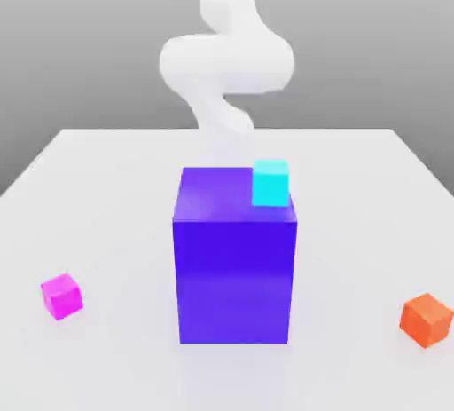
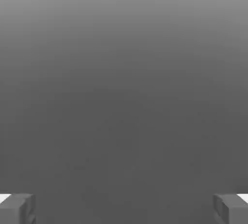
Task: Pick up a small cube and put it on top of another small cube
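Observation:
The small cube [image 1: 61, 296], bright magenta, rests on the white table [image 1: 106, 187] near the front on the exterior view's left. An orange cube [image 1: 427, 319] sits near the front on the exterior view's right. A cyan cube [image 1: 270, 183] stands on the top of the big purple-blue block [image 1: 235, 267], at its right edge. The white arm [image 1: 226, 63] curls above and behind that block. In the hand view my gripper [image 2: 124, 209] is open, its two grey fingertips [image 2: 17, 209] far apart with nothing between them, facing plain grey background.
The big purple-blue block stands tall in the middle of the table, between the magenta and orange cubes. Bare white table lies around each of those two cubes and along the front edge.

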Robot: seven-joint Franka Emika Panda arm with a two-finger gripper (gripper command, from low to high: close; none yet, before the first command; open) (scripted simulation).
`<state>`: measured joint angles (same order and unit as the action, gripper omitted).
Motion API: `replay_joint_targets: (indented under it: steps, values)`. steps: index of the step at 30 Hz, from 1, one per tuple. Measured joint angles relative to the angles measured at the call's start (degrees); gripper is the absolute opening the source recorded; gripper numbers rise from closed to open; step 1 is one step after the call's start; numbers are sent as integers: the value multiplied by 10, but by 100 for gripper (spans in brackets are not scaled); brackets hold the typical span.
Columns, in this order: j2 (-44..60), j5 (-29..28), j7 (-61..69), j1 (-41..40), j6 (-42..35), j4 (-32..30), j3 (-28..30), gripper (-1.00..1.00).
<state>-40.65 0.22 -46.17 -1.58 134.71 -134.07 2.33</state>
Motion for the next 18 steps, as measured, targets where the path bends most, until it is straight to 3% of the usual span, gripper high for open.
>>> replay_joint_targets:
  steps: [18]
  values:
    - [377,53,3,-134,212,-166,171,0]
